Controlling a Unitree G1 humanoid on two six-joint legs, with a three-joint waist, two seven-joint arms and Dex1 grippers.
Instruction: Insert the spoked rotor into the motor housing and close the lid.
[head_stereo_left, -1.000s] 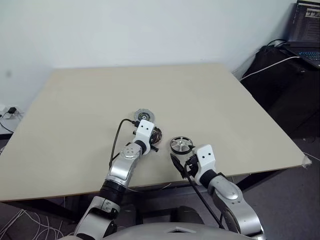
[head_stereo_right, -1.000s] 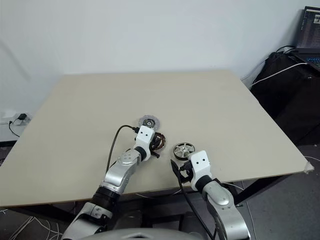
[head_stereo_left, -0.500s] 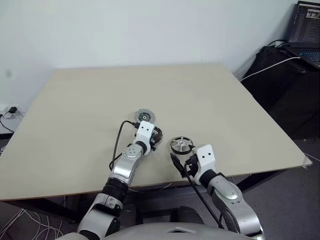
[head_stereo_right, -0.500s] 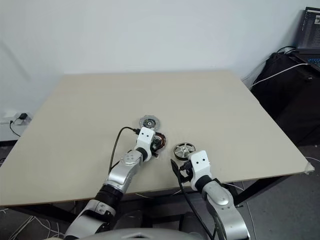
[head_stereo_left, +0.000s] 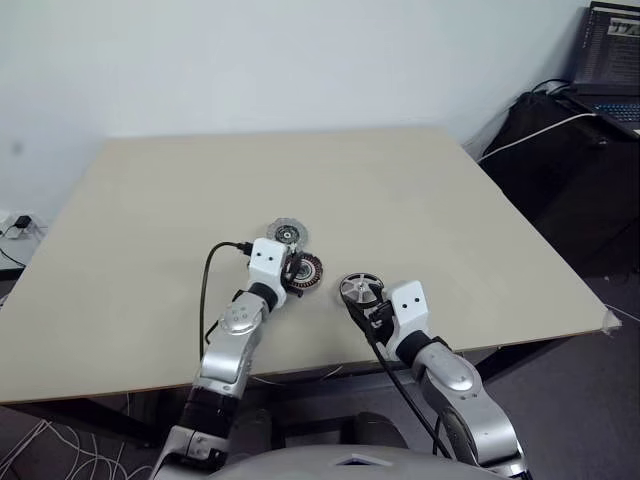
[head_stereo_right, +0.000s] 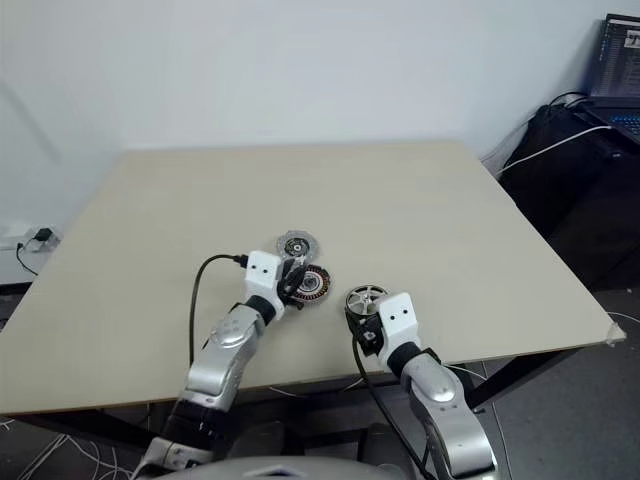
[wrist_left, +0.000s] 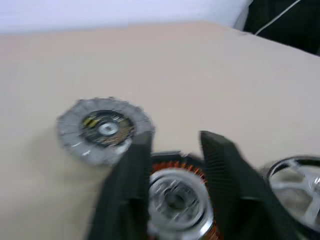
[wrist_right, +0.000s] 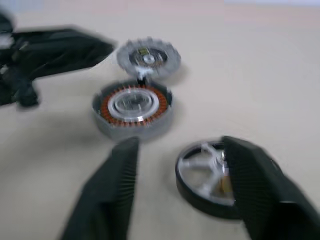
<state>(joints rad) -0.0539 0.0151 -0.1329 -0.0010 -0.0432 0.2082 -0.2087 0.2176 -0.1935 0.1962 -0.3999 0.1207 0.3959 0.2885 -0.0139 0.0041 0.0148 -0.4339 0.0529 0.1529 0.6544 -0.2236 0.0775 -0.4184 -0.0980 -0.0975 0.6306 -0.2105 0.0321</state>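
Three small round parts are laid close together near the front middle of the pale wooden table (head_stereo_left: 420, 190). The motor housing (wrist_right: 132, 110) sits flat with its ring of copper windings facing up around a silver centre. Just behind it, almost touching its rim, the lid (wrist_right: 148, 57) is seen lying flat — a pale-grey toothed disc with a dark middle. The spoked rotor (wrist_right: 210, 177) rests on the table to the right of the housing, near it but apart, its silver spokes facing up inside a dark rim.

The left gripper (wrist_left: 172, 150) is held low over the housing, which is seen between and beneath its two black fingers (wrist_left: 225, 165); the jaws stand parted, and whether they touch the housing cannot be told. Nothing is seen lifted.

The right gripper (wrist_right: 182, 185) is poised at the rotor with its jaws apart — one finger lies across the rotor's right edge, the other stands over bare table between rotor and housing. No clamp on the rotor is shown, and it is still seated on the tabletop.

At the far right, a laptop (head_stereo_left: 612, 60) is set on dark bags beside the table.
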